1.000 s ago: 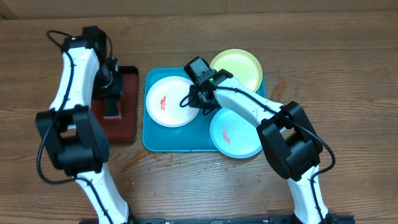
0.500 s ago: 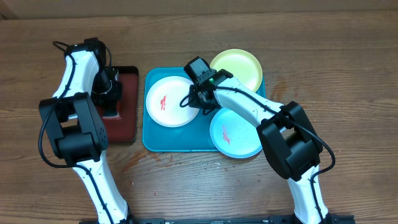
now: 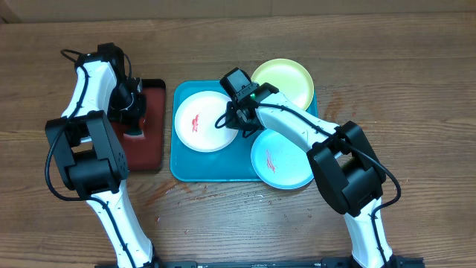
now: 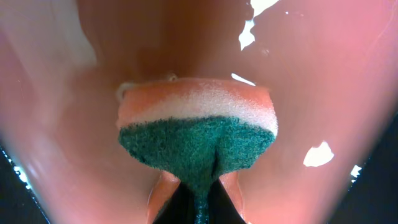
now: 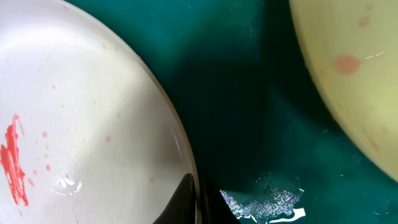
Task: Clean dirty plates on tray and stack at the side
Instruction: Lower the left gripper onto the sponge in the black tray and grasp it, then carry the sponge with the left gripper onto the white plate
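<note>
The left gripper is squeezing a soft sponge with a dark green scouring face and an orange and white foam body. Its jaws are pressing so tightly that the green face is puckering into a crease between them. The sponge is bulging out just ahead of the fingertips. Under and around it, the glossy floor of the small dark red rectangular plastic tray is filling the left wrist view.

The right gripper is sitting with its jaws closed together, low over the large turquoise-blue rectangular plastic tray. Its tips are touching the rim of the round white plastic plate. Whether that rim is caught between them is not clear.

From this gripper, the white plate is spreading away on the side toward the left arm, carrying a red smear and fine red specks. The round pale yellow-green plastic plate is lying on the gripper's far side, away from the robot's base. It is overhanging the tray's far corner. The round mint-aqua plastic plate is lying nearer the base than the gripper, under the right forearm. It is showing a small red streak and reaching over the tray's near edge. All three plates are resting on the turquoise tray, which is sitting on the brown wooden table, just beside the dark red tray.
</note>
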Controlling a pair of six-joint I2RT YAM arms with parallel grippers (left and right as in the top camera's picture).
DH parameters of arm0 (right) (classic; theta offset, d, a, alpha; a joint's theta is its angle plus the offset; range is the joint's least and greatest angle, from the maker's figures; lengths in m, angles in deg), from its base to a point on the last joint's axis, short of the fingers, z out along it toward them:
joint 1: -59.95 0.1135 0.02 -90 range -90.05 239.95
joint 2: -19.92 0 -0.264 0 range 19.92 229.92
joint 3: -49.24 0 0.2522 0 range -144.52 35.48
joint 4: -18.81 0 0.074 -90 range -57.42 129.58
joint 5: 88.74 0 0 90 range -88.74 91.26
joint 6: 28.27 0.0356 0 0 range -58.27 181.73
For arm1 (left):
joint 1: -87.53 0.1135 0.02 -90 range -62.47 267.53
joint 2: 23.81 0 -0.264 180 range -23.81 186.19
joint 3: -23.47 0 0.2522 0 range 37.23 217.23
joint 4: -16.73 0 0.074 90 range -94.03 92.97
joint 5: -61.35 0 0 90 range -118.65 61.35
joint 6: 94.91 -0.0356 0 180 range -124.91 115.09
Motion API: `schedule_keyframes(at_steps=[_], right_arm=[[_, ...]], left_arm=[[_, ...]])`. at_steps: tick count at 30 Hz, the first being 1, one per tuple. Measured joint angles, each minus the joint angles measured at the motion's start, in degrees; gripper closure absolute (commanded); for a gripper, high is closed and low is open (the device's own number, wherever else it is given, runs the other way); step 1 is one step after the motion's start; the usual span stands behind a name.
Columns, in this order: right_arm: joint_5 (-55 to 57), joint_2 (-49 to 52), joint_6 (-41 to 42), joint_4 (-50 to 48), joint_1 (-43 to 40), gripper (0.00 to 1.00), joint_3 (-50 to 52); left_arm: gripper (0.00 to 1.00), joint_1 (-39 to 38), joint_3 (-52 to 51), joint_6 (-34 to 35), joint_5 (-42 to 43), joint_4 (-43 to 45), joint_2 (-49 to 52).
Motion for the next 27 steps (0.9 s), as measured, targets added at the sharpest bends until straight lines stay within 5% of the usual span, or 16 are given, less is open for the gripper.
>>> schedule_keyframes(at_steps=[17,27], right_arm=[[-2.89,0.00,0.04,0.13,-0.48,0.96,0.00],[-5.35,0.00,0.02,0.68,-1.18,0.96,0.02]], left_arm=[[0.96,-5.31,4.57,1.22,16.74,-2.71,-14.29],[0.96,-17.92,2.08,10.51,10.73,2.49,-10.75]])
